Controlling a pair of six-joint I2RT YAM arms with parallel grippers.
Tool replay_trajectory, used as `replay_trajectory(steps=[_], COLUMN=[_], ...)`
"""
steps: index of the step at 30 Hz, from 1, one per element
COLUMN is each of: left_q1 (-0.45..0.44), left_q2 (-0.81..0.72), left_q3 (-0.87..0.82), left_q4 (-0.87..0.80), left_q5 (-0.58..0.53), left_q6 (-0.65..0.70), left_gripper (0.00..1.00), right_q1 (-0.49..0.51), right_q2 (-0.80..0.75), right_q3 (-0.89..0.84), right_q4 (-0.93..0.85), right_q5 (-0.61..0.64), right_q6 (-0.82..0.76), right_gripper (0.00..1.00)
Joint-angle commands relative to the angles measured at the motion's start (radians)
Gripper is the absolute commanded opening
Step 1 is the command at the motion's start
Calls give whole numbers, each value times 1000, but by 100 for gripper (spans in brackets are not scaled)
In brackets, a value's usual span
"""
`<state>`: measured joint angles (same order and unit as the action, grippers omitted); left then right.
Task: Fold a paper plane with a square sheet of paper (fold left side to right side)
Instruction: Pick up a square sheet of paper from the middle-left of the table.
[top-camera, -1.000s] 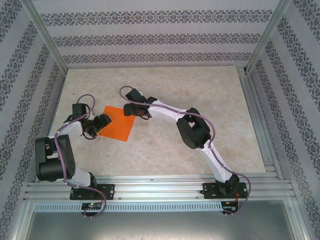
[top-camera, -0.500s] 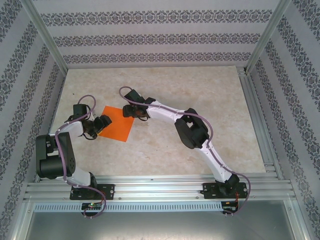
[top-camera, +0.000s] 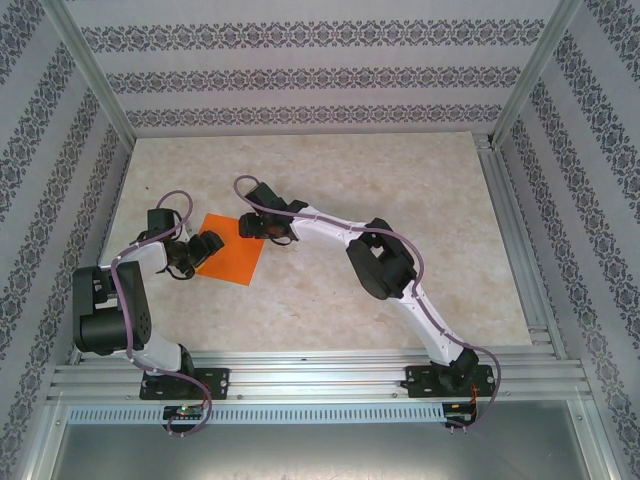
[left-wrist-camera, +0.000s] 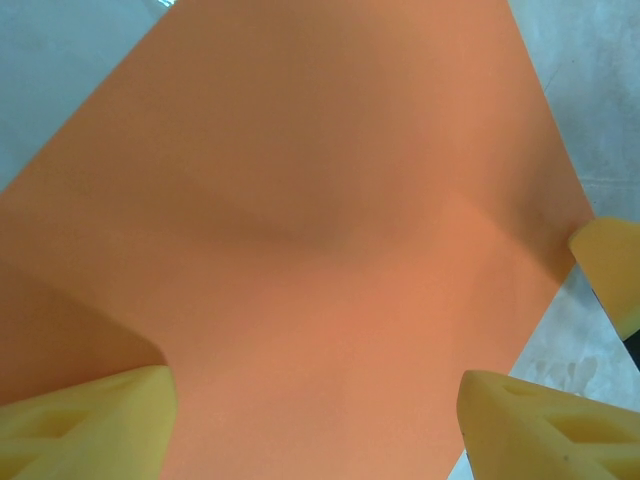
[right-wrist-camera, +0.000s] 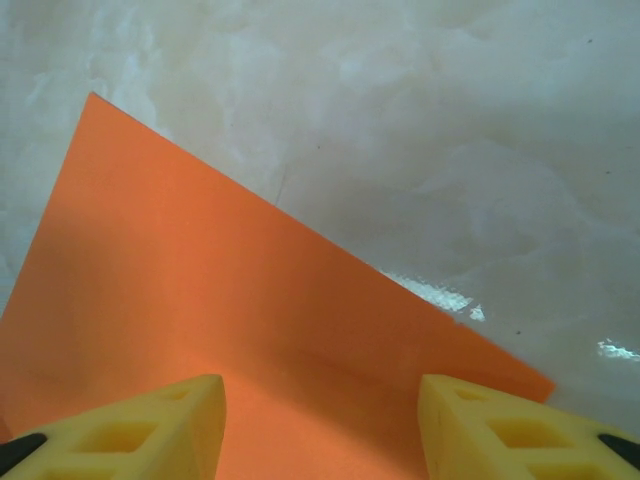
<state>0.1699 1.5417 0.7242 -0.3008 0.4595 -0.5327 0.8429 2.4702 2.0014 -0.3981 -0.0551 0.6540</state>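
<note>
On desk (top-camera: 400, 200), left of centre: orange sheet (top-camera: 235, 258). At its left edge, left jaws spread wide, grasping nothing. At its far corner, right jaws parted astride paper, released too.

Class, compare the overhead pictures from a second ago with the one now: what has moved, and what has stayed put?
The right pincer slid left, further over the far edge of the orange sheet of paper. No grip or release shows. The sheet lies flat but has slid slightly left too, and the left pincer stays at its left edge.
</note>
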Motion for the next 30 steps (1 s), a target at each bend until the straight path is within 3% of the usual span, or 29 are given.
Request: replay_trajectory(steps=[1, 9, 15, 30], left_q1=[11, 11, 11, 10], left_q2=[20, 20, 22, 49], left_q3=[-14, -10, -12, -36], left_q4=[27, 15, 15, 50], left_q5=[1, -12, -12, -3], left_q6=[19, 29, 31, 24], left_gripper=[75, 75, 74, 74], right_q1=[7, 6, 4, 59], right_q2=[-14, -4, 38, 19], right_q3=[0, 58, 86, -4], right_q4=[20, -96, -117, -50], right_q5=[34, 184, 122, -42], right_q6=[-30, -159, -130, -28], right_gripper=[56, 69, 74, 71])
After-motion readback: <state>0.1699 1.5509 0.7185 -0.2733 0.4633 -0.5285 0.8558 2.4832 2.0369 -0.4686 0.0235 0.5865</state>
